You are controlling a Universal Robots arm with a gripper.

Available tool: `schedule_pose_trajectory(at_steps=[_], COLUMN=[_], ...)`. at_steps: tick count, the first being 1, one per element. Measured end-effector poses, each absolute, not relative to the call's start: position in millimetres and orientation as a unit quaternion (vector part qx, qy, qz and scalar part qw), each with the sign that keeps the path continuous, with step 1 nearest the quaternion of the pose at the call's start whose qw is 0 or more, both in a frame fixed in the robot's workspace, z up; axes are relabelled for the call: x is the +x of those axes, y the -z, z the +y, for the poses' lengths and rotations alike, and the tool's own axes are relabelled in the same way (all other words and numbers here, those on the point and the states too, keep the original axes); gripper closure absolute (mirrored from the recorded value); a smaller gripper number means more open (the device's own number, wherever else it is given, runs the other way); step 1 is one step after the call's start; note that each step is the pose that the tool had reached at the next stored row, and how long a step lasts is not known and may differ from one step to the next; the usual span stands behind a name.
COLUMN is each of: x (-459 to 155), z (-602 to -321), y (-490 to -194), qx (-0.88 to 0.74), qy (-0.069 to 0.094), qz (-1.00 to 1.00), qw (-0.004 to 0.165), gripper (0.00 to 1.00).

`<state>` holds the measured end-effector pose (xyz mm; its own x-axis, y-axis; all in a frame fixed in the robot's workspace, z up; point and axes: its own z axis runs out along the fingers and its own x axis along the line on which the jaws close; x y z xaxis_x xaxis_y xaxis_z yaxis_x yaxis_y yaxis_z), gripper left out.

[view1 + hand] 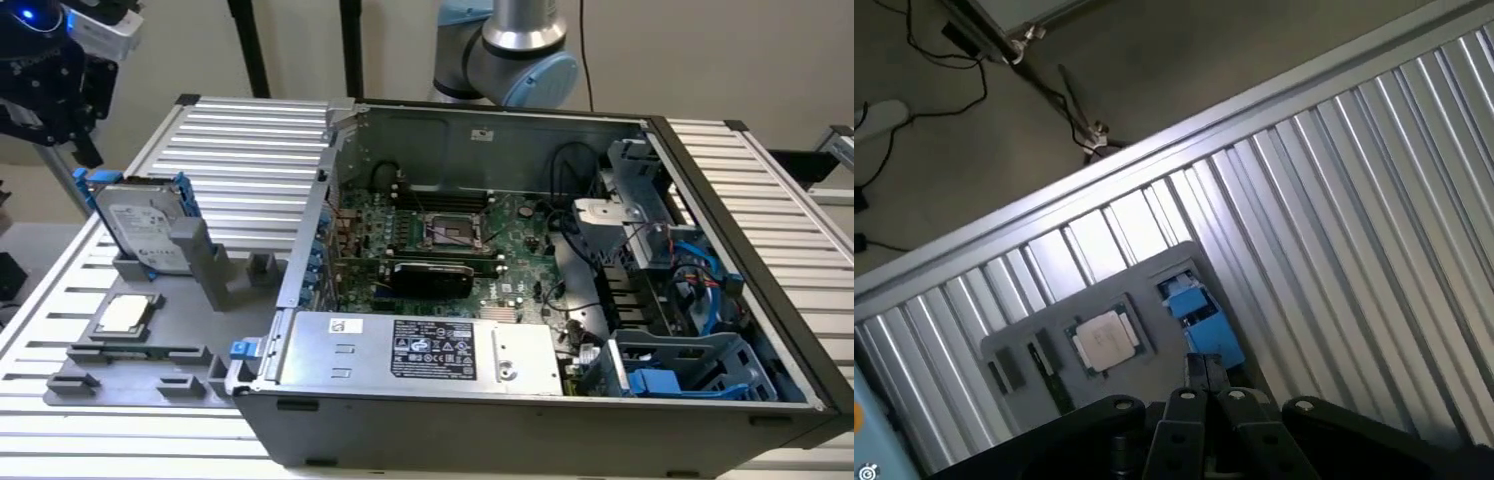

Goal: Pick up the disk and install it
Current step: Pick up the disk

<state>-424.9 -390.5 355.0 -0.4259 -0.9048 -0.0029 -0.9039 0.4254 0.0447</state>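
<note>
On the exterior view's left, one silver-grey hard disk (138, 225) with a white label, framed by a bright blue plastic carrier, stands upright on edge in a slot of one flat grey plastic fixture (200, 325). One small square silver processor chip (124, 314) lies flat on the same fixture, nearer the camera, apart from the disk. One black gripper (88, 152) hangs above the disk, toward the exterior view's left, not touching it. Jaws look closed together, nothing held; wrist view has the two fingertips (1194, 375) side by side with hardly a gap.

One open dark grey computer case (534, 430) lies just beside the fixture, on the exterior view's right of it; the disk's slot is near the case's side wall. One ribbed aluminium bench (254, 150) carries everything. Bare ribs run behind the disk and along the case's far side; nothing stands over the disk's top edge.

Exterior view gives the case's inside: one green motherboard (454, 235), one silver power supply box (414, 350), one blue-grey plastic drive cage (694, 365) at the near corner. Wrist view gives the disk's blue top edge, the chip near it, and the bench's edge with grey floor (1154, 60) and black cables (984, 75) beyond.
</note>
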Motion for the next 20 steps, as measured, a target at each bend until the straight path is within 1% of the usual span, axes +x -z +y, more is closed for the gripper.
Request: schedule_pose_trajectory(at_steps=[20], x=[-425.6], z=[-384.8], y=[-353.9], qx=[0.644], qy=[0.018], qz=[-0.765], qw=[0.013], gripper=[1.0])
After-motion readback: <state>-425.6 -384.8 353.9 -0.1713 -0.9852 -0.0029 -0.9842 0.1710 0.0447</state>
